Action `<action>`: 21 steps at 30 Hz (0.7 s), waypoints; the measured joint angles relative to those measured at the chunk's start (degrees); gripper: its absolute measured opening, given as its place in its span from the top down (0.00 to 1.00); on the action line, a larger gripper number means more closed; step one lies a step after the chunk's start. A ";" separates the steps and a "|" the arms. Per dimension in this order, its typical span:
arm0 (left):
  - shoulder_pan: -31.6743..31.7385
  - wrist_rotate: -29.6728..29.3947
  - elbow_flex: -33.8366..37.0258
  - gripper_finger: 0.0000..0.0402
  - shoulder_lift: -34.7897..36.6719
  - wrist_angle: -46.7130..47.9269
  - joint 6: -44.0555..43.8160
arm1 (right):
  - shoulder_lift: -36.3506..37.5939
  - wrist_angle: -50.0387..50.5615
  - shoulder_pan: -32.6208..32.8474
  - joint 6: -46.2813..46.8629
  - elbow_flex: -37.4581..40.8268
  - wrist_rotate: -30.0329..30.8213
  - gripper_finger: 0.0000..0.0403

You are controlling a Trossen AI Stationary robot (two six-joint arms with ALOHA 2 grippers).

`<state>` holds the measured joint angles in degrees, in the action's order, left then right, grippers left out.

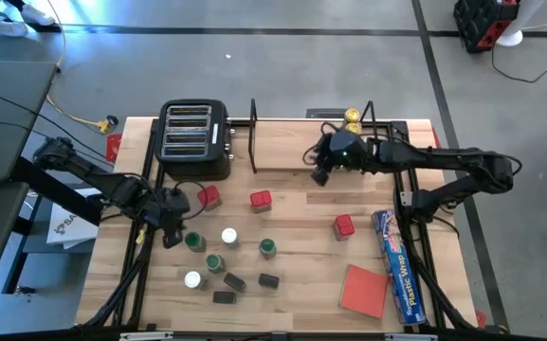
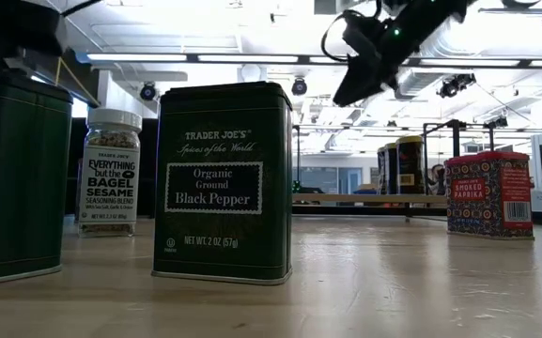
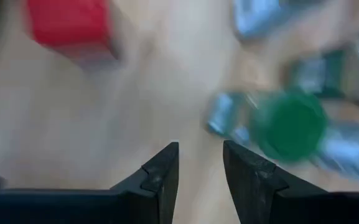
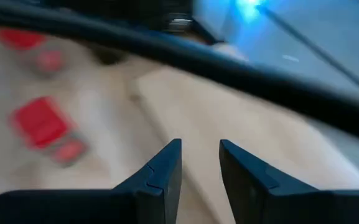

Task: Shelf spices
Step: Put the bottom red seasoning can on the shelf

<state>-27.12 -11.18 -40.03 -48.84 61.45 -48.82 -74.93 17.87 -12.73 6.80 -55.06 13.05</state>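
The spices stand loose on the table: red tins, green-topped jars, white-topped jars and three small black ones. Three yellow-topped jars stand at the far right end of the shelf, a black wire rack with a light wooden base board. My left gripper is open and empty, just left of a green-topped jar. My right gripper is open and empty, raised over the near edge of the shelf's base board; it also shows in the low view.
A black toaster stands left of the shelf. A flat red pad and a long blue plastic-wrap box lie near the table's right edge. In the low view, a black pepper tin and a paprika tin stand upright.
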 joint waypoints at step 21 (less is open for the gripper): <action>5.15 -38.70 -0.04 0.70 -0.02 -5.27 -0.14 | -5.56 46.52 14.19 20.93 -13.27 -24.06 0.31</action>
<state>-21.98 -49.87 -40.07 -48.86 56.18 -48.96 -80.48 64.39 1.45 27.72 -68.34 -11.01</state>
